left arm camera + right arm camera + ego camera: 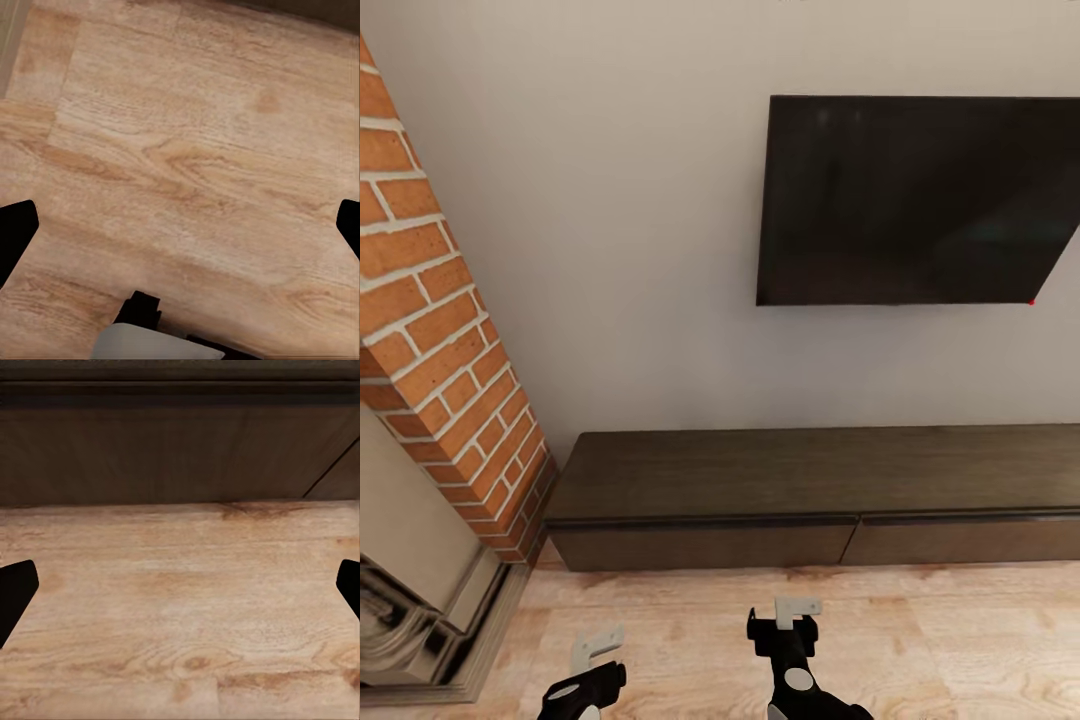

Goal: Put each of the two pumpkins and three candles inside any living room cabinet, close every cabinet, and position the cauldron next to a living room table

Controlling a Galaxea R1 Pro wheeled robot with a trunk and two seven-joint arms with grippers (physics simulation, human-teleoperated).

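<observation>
Dark-brown cabinet [810,495] sits against the wall under the TV [920,200], both drawer fronts flush shut, brick fireplace [430,340] on its left; left pincer [592,652] and right pincer [785,615] both spread wide, empty, over wood floor [920,640].

One cabinet [815,500], two drawer fronts [700,545], seemingly.

Head view faces cabinet [800,500]; right wrist shares it, nearer.
</observation>
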